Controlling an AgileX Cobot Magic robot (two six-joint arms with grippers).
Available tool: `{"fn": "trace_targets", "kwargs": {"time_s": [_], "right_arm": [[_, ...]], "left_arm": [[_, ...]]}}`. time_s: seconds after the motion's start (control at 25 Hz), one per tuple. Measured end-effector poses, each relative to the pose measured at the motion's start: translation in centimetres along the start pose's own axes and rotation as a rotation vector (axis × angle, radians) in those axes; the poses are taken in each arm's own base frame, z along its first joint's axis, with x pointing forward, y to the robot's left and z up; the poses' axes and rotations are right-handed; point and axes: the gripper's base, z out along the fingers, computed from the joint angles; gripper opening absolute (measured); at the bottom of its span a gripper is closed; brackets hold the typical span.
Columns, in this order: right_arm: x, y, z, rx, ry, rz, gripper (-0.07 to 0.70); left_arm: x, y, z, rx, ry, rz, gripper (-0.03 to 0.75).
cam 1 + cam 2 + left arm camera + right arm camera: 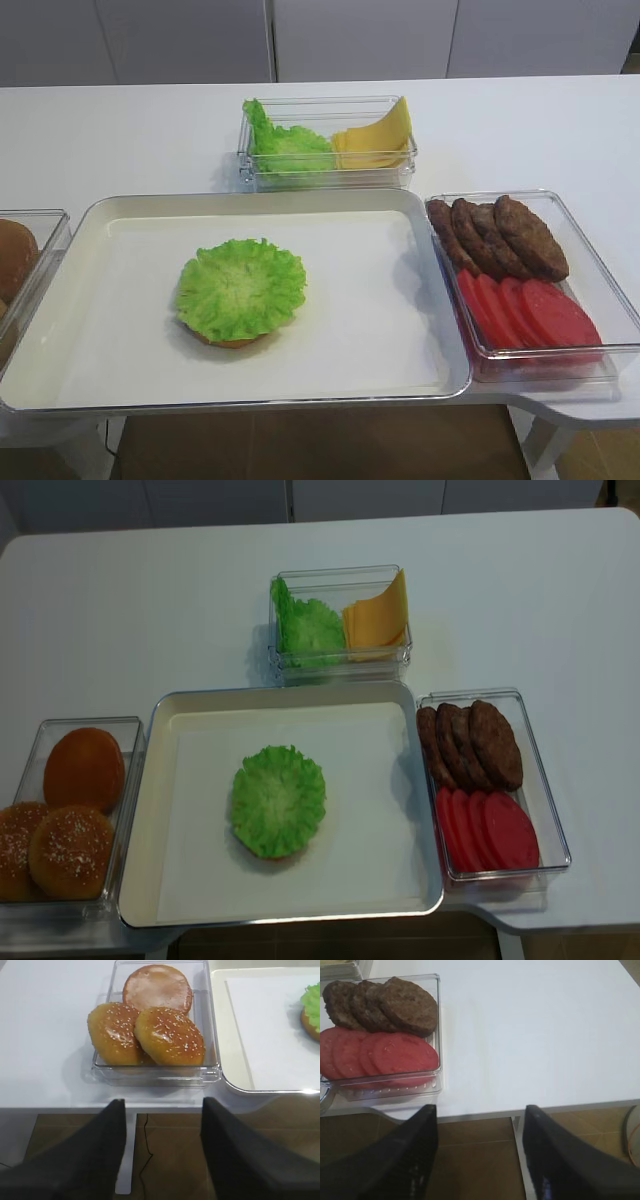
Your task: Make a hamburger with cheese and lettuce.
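Both pincers hang back off the near edge of the white table (150,610), jaws spread and holding nothing: the right gripper (480,1152) below the clear box of patties and tomato, the left gripper (162,1147) below the box of buns. With a lettuce leaf already on the bun and no cheese yet laid, the step in hand looks to be the cheese, and doing it well would seem to mean reaching over to the far container, pinching one slice by a free upper corner so the rest stay put, then laying it flat and centred on the leaf without dragging the leaf off the bun; the slices look thin and limp, so a light, edge-on grip should serve best. Largest on the table, the metal tray (170,730) sits in the middle, lined in white. On it, near the centre, the hamburger (232,340) base shows only as a golden-brown rim peeking from under the lettuce (278,800), a bright green frilly leaf that overhangs it on nearly every side. At the back, just beyond the tray, the two-part clear container (340,660) holds spare green leaves on its left and the cheese (378,615) on its right, smooth yellow slices leaning upright against the wall, one pointed corner standing above the rim
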Motion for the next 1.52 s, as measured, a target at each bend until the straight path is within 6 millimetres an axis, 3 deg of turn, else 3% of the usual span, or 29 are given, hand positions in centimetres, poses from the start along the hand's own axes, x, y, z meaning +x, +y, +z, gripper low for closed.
{"fn": "trace_targets", "kwargs": {"time_s": [1.52], "right_arm": [[0.00,0.40,-0.01,-0.043,-0.003,-0.099,0.408]], "left_arm": [[0.00,0.00,0.00,0.000,0.000,0.000,0.362]]}}
